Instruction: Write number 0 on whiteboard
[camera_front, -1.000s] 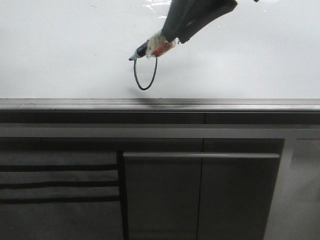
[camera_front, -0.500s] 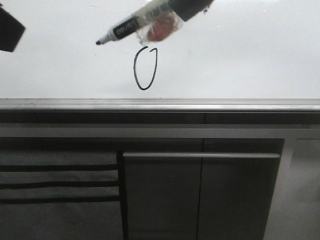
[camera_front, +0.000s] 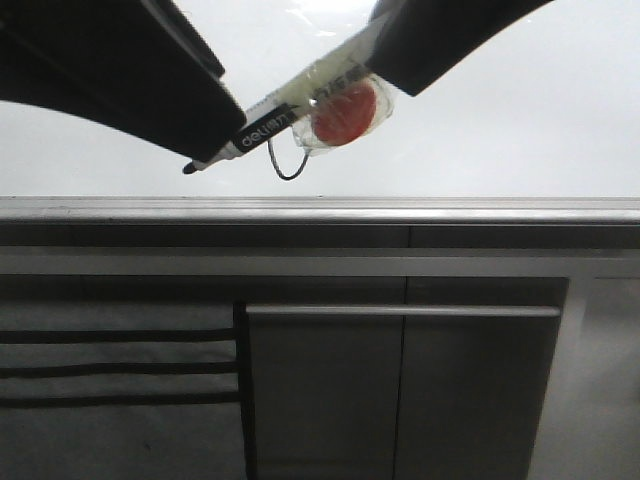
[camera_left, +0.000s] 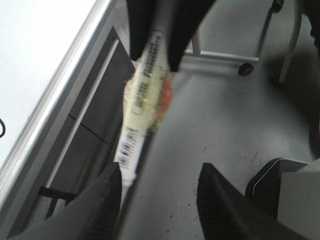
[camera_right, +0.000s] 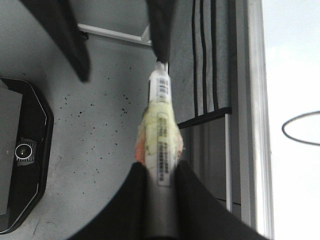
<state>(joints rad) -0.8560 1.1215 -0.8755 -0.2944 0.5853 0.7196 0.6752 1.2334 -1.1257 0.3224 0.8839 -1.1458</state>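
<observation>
Gripping the marker pen (camera_front: 262, 126), right gripper (camera_right: 161, 182) jaws clenched; left gripper (camera_left: 159, 192) jaws released, straddling pen tip, upper left.

You see both of the robot's end effectors as plain matte black, the left end effector (camera_front: 175, 110) a broad dark wedge with flat tapering fingers (camera_left: 105, 200), the right end effector (camera_right: 161, 192) ending in two smooth, rounded black fingers (camera_right: 135, 200), with no visible markings.

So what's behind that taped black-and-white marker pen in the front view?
The glossy white whiteboard and the thin black hand-drawn number 0: only its lower curve shows. The taped black-and-white marker pen covers the rest.
</observation>
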